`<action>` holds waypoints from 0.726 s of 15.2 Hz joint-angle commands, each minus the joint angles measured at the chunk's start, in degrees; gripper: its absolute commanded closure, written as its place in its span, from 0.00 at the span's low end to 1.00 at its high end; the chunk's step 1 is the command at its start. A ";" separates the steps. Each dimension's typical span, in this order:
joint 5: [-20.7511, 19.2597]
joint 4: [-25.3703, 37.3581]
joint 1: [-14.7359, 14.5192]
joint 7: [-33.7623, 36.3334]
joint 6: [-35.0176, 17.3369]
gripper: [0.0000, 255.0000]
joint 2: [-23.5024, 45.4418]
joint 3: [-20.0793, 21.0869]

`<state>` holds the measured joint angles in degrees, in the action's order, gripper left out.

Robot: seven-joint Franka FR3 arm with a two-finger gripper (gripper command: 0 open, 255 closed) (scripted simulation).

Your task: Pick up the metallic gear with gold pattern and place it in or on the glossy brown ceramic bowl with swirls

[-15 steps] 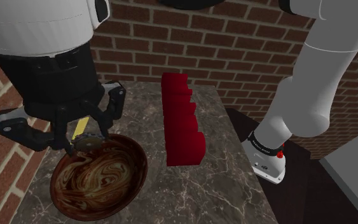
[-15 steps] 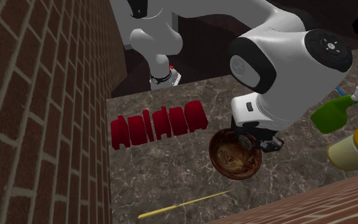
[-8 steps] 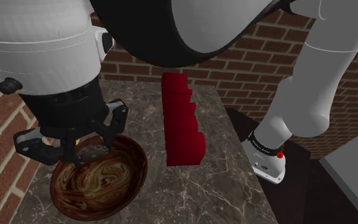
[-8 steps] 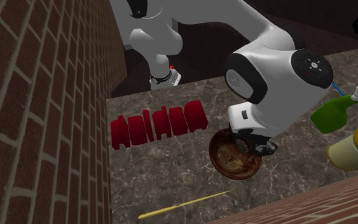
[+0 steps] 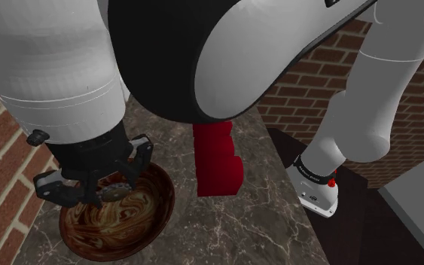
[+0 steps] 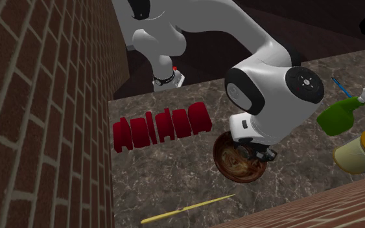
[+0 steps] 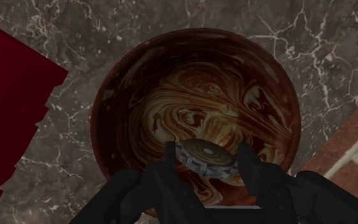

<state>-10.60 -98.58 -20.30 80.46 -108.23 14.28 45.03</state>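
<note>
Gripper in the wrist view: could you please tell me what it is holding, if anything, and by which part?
The gripper holds the gear, its two fingers clasping opposite sides of the toothed rim, over the swirled brown bowl.

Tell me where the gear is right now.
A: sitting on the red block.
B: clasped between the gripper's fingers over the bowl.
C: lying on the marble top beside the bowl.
B: in the wrist view the gear is clasped between the two fingers of the gripper, with the swirled inside of the bowl right behind it.
</note>
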 commanded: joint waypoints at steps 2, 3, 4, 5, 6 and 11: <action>-0.07 -0.07 -0.02 0.03 -0.15 1.00 0.09 -0.03; -0.07 -0.07 -0.02 0.03 -0.15 1.00 0.09 -0.03; -0.07 -0.07 -0.02 0.03 -0.15 1.00 0.09 -0.03; -0.07 -0.07 -0.02 0.03 -0.15 1.00 0.09 -0.03; -0.07 -0.07 -0.02 0.03 -0.15 0.00 0.08 -0.03; -0.07 -0.07 -0.02 0.03 -0.15 0.00 0.09 -0.03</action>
<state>-10.67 -98.65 -20.32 80.49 -108.38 14.37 45.01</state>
